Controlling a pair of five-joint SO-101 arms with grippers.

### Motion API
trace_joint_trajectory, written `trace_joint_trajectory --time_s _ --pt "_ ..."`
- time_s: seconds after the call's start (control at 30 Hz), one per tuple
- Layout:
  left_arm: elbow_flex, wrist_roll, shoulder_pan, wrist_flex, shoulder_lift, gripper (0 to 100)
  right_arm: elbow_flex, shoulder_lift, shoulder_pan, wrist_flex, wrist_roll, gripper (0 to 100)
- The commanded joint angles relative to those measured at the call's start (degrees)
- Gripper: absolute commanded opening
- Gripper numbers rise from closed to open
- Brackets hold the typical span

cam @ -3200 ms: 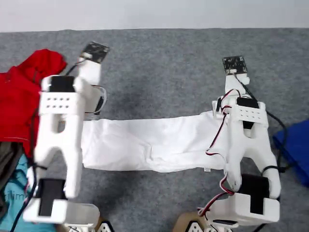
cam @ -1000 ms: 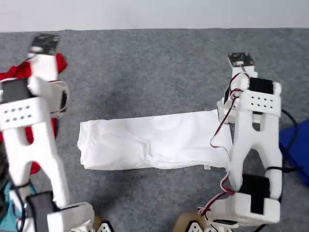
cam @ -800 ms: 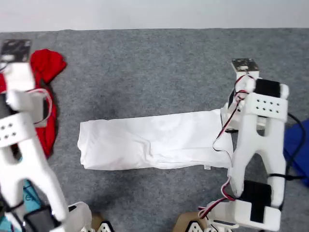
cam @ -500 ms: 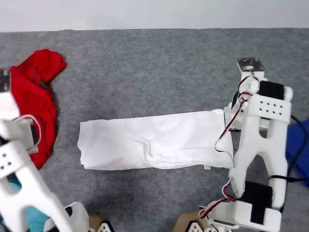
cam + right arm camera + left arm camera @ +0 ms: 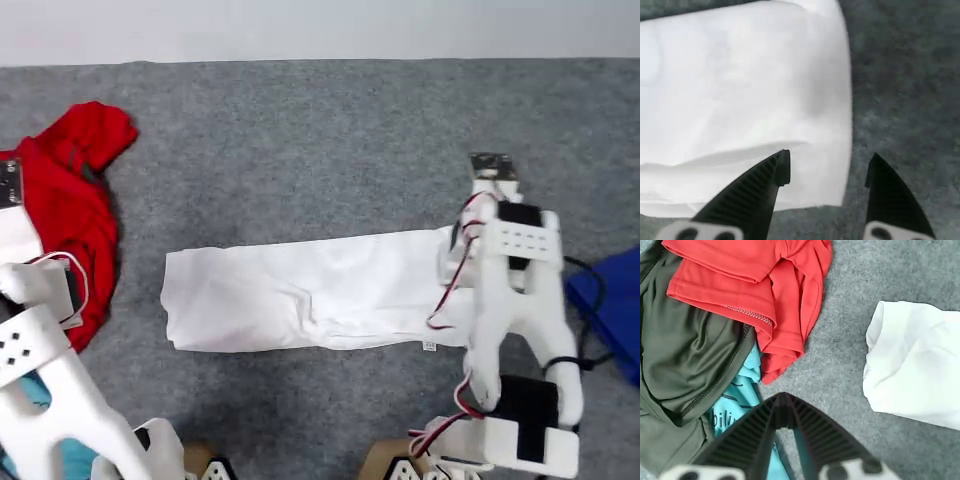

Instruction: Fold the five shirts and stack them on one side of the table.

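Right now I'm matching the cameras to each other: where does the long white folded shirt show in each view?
High view: the long white folded shirt lies across the middle of the grey felt table cover.
Left wrist view: its rounded end, across a grey gap from the crumpled red shirt.
Right wrist view: its other end, beneath the open right claw.
Shared landmark: the grey felt cover, in all three.

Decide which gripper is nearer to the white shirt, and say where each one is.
Right. The right gripper is open, straddling an end edge of the white shirt; the left gripper is shut, apart from the other end, by the teal shirt.
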Motion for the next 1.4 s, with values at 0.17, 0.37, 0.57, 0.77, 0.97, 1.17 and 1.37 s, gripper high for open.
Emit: trace_joint_trajectory --time_s 0.17,0.37,0.57,0.77,0.97,1.17,1.37 --pt "-0.5 0.1 -0.1 -1.2 -1.2 0 2.7 -2.2 -5.8 -7.0 -4.0 25.7" --pt "-0.5 0.1 -0.1 -1.2 -1.3 0 2.5 -2.2 -2.7 -8.3 -3.7 25.8" --pt "-0.5 0.1 0.0 -1.2 -1.3 0 2.3 2.9 -1.0 -8.3 -3.6 25.8" --pt "-0.5 0.1 0.0 -1.2 -1.4 0 -0.8 11.1 -1.4 -8.3 -3.7 25.7" --pt "-0.5 0.1 0.0 -1.2 -1.6 0 -3.6 17.0 -1.5 -8.0 -4.0 17.0" --pt "-0.5 0.1 0.1 -1.2 -1.3 0 -4.5 17.1 -1.1 -8.0 -4.1 2.2" --pt "-0.5 0.1 0.1 -1.2 -1.3 0 -4.1 13.5 -0.7 -7.8 -3.7 1.0"
